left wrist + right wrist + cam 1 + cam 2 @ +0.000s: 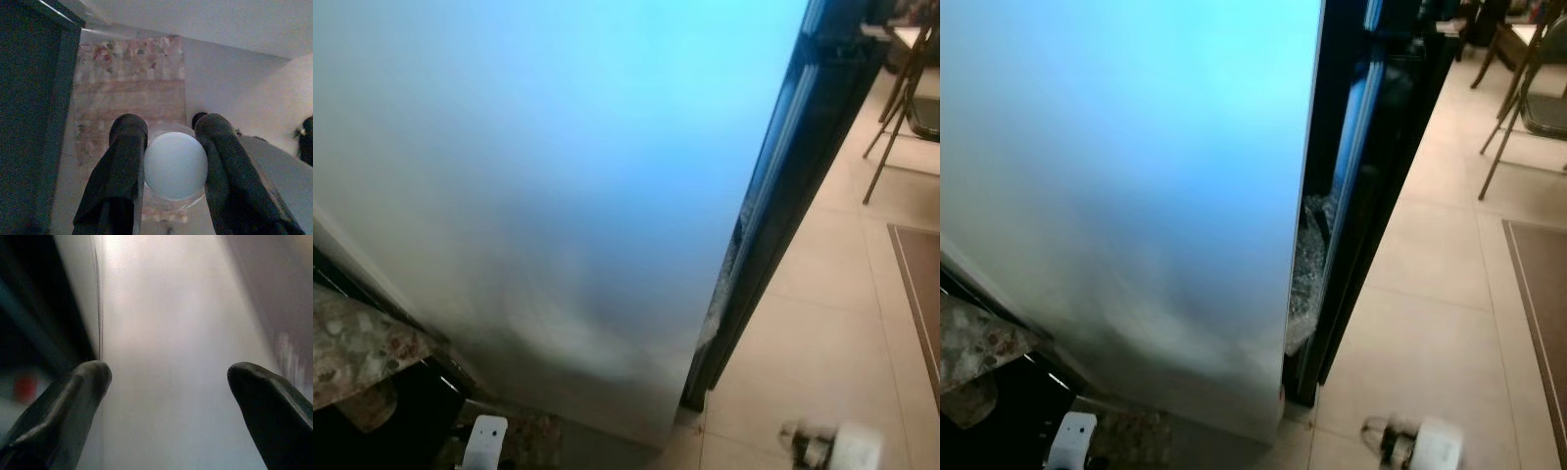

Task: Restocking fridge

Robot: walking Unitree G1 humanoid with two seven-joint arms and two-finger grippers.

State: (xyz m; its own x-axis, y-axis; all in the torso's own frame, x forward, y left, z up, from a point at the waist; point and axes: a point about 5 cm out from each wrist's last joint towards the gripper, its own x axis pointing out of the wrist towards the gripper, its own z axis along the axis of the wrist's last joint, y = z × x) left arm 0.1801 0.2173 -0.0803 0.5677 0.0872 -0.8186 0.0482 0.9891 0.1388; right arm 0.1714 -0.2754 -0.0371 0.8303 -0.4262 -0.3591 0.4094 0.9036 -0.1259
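Observation:
The fridge's pale grey door [538,196] stands close in front of me and takes up most of the eye views. Its dark edge and a narrow gap [1332,245] run down its right side. In the left wrist view my left gripper [171,128] is shut on a clear container with a round white lid [174,166], which sits between the two black fingers. In the right wrist view my right gripper [171,377] is open with nothing between its fingers, and it faces a pale smooth surface. A blurred white part of my right arm [832,446] shows low over the floor.
A flower-patterned cloth shows at the lower left beside the fridge. Beige floor tiles [803,343] stretch to the right. A folding chair [901,108] stands at the far right, with a brown rug [920,294] nearer me.

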